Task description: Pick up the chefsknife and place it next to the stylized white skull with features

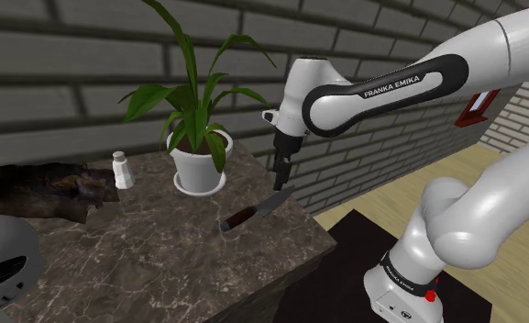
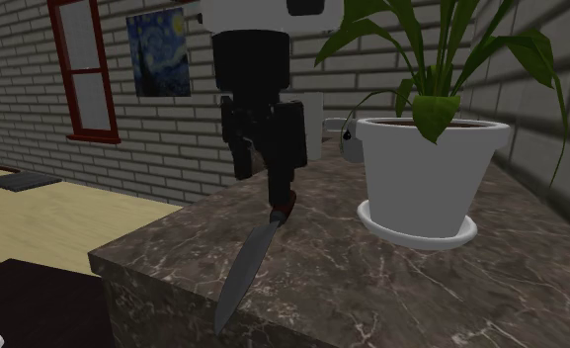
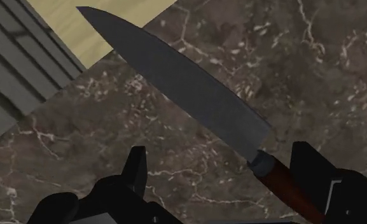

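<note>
Shoulder view: a dark marbled counter (image 1: 161,252) stands against a grey brick wall (image 1: 70,73). The white arm (image 1: 381,92) reaches over it from the lower right. Near the wall is a leafy green plant (image 1: 193,101) in a white pot (image 1: 200,167), which sits on a white saucer. A pale grey skull (image 1: 4,261) with dark eye holes is at this view's lower left corner, well apart from the arm's end.

The black tool (image 1: 281,172) points down at the counter's right-hand part, near the edge. In the wrist view its two fingers (image 3: 136,167) stand apart and clasp nothing, so the tool is released.

The knife (image 1: 253,214) lies flat on the counter, just in front of the pot in the shoulder view and far from the skull. It has a grey blade and a reddish-brown handle. The wrist view shows the handle end lying between the spread fingers, closer to one of them, while the blade tip juts past the counter's edge over the pale wooden floor (image 3: 93,19). Whether a finger touches the handle cannot be told.

A small white shaker (image 1: 121,171) stands to the left of the pot.
</note>
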You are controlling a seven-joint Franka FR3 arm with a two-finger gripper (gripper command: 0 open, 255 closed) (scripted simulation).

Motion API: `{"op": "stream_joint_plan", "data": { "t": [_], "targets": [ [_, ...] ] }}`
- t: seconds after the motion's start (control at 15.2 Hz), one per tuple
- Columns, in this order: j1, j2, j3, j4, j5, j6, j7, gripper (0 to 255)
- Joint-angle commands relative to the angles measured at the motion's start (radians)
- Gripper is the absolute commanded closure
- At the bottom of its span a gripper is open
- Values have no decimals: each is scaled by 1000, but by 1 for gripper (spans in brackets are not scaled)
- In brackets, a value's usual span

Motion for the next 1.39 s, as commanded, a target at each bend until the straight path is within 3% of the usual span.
{"op": "stream_joint_plan", "data": {
  "t": [0.0, 0.26, 0.73, 1.25, 1.32],
  "targets": [
    [38, 40, 4, 2, 27, 48, -75, 0],
    [100, 112, 16, 4, 76, 129, -199, 0],
    [109, 193, 24, -31, 94, 245, -208, 0],
    [109, 193, 24, -31, 94, 245, -208, 0],
    [109, 193, 24, -31, 94, 245, -208, 255]
  ]
}}
